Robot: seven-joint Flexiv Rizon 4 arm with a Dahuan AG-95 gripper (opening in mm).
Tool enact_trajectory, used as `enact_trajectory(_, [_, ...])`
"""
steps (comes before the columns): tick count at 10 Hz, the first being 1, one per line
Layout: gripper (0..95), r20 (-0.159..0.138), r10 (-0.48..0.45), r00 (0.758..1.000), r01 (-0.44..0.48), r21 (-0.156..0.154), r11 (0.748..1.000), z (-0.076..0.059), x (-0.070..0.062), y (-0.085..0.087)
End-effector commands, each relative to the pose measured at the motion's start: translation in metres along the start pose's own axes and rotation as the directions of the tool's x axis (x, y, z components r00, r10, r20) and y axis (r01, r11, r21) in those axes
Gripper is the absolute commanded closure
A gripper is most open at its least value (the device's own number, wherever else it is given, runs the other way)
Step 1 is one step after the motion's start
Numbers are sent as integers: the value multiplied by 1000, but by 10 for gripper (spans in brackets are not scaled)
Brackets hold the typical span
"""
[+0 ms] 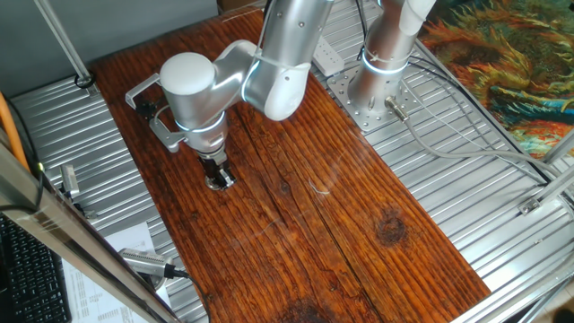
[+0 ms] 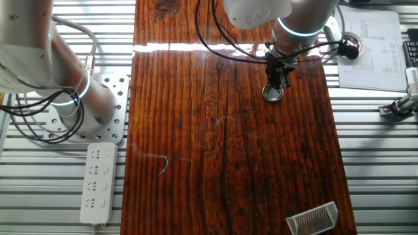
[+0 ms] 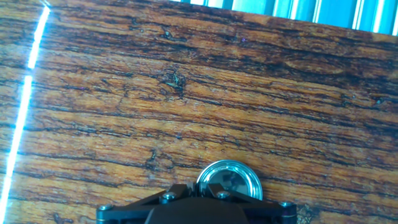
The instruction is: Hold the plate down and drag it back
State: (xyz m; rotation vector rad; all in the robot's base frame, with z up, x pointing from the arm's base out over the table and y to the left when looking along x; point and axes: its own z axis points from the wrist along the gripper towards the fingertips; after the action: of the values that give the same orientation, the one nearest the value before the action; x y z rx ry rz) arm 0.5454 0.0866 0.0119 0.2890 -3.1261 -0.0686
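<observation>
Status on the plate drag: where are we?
Done: the end effector is down at the plate on the wooden board, near the board's edge. In hand: it appears to be pressing on the plate; the hand view shows the plate partly under the tip. Left: the drag back; no sign of travel visible.

From my station I count: one wooden board [image 2: 228,130]; one plate [image 2: 273,94]; one gripper [image 2: 277,82]; one robot arm, working [image 1: 269,54]; one power strip [image 2: 98,183]; one wire mesh basket [image 2: 313,218]; one printed paper sheet [image 2: 369,49]; one grey metal bracket [image 1: 148,112].
</observation>
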Motion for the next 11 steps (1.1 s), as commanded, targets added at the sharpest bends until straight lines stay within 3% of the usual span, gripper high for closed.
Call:
enact_trajectory(1, [950, 3, 8, 1000, -8, 10, 1000, 2, -1, 4])
enact_trajectory(5, [950, -1, 9, 1000, -9, 14, 1000, 1, -2, 8])
enact_trajectory(7, [950, -9, 7, 1000, -7, 31, 1000, 3, -3, 12])
enact_trajectory(11, [950, -5, 16, 1000, -16, 29, 999, 4, -3, 16])
